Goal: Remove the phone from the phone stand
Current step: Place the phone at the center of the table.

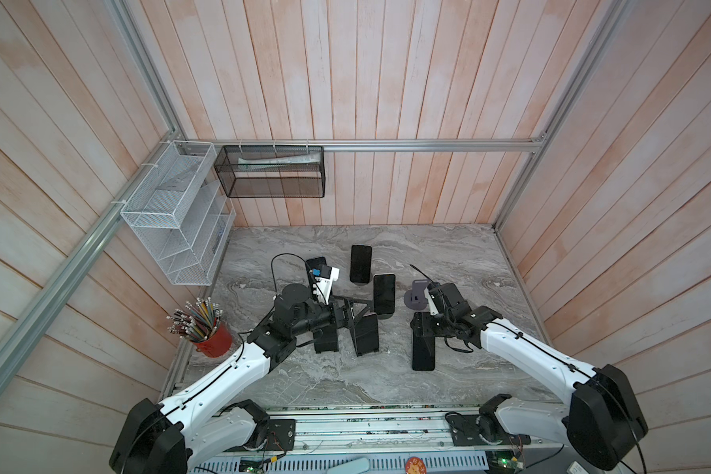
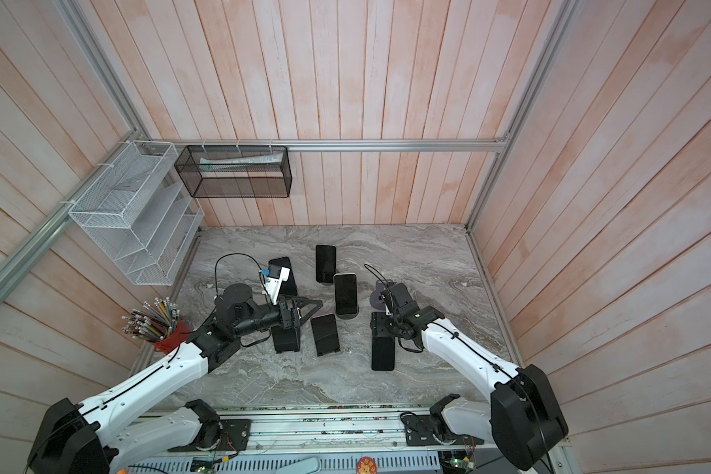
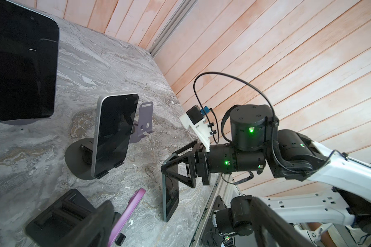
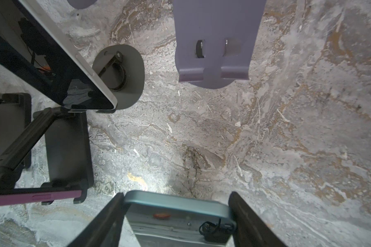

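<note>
Your right tool (image 4: 176,197) is pinching only the end of the teal phone (image 4: 171,226), so it could slip out and bang on the tabletop (image 4: 255,128).

Worktop (image 1: 468,262): grey marbled slab.
Reference item: empty purple phone stand (image 1: 416,297).
- Just beside it, robot's left: round-base black stand (image 3: 75,159) bearing a white-edged phone (image 1: 384,293).
- Beyond that, toward the rear wall: second round-base stand (image 1: 361,282), phone on it.
- Farther left, nearer the robot: black rectangular stand (image 1: 326,344); another beside it (image 2: 328,351).
- Well apart, left edge: red pencil cup (image 1: 214,340).
</note>
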Controlling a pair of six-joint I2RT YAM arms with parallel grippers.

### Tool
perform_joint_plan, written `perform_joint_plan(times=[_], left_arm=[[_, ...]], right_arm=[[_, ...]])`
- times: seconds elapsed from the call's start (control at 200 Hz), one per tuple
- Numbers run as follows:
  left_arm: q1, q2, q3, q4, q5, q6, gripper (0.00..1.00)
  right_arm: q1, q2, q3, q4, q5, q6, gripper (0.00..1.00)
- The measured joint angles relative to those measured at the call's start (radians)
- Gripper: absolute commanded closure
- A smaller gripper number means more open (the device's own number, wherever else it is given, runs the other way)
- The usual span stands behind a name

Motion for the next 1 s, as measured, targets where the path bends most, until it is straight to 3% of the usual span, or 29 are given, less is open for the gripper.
perform_joint_plan(times=[0.3,1.0], left_arm=[[0.001,-0.061,-0.010,-0.024,-0.056,0.005,0.00],[0.017,-0.087,-0.057,-0.025,-0.064,0.005,0.00]], right_arm=[[0.019,0.074,-0.016,0.048,0.034,0.030,0.38],[0.041,0.163,-0.028,0.127,0.105,0.073,0.36]])
